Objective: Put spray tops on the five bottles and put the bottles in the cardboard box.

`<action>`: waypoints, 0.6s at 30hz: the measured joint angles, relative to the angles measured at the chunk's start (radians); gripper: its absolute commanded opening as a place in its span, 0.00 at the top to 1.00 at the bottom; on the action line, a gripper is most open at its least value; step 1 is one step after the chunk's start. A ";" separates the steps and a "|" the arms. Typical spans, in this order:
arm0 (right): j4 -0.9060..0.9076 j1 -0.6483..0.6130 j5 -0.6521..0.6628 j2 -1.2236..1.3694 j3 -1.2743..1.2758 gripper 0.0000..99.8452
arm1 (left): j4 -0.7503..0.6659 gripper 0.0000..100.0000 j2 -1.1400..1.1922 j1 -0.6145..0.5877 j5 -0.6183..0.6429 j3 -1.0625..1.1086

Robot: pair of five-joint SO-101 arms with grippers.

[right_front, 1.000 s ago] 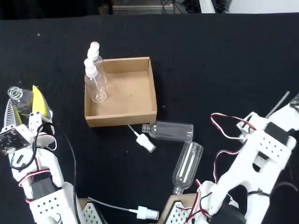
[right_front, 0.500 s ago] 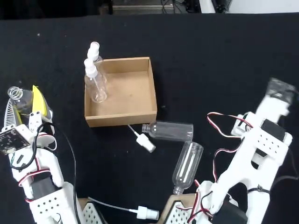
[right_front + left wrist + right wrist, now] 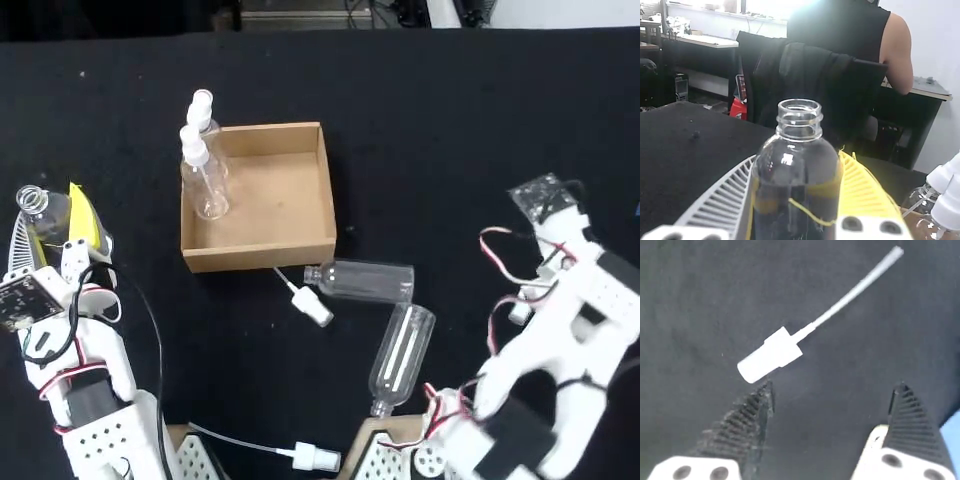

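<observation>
A clear bottle (image 3: pixel 799 120) with no top is held tight between the fingers of the left gripper (image 3: pixel 797 156). The right gripper (image 3: pixel 834 386) is opened wide and nothing is held in it. A white spray top (image 3: pixel 771 355) is seen on the black table (image 3: pixel 690 290), just past one fingertip.

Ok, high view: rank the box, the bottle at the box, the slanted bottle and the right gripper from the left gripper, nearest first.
1. Box, beside the left gripper.
2. Bottle at the box, off its front right corner.
3. Slanted bottle, just beyond that one, lower in view.
4. Right gripper, across the table.
</observation>
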 measured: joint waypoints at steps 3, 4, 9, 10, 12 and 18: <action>0.000 0.000 0.135 0.117 -0.074 0.66 | 0.000 0.97 0.000 0.000 0.000 0.000; 0.000 0.000 0.176 0.147 -0.100 0.66 | 0.000 0.97 0.000 0.000 0.000 0.000; 0.049 0.002 0.428 0.206 -0.166 0.66 | 0.000 0.97 0.000 0.000 0.000 0.000; 0.061 0.002 0.485 0.206 -0.167 0.66 | 0.000 0.97 0.000 0.000 0.000 0.000; 0.078 0.002 0.585 0.206 -0.167 0.66 | 0.000 0.97 0.000 0.000 0.000 0.000; 0.086 0.002 0.730 0.273 -0.167 0.66 | 0.000 0.97 0.000 0.000 0.000 0.000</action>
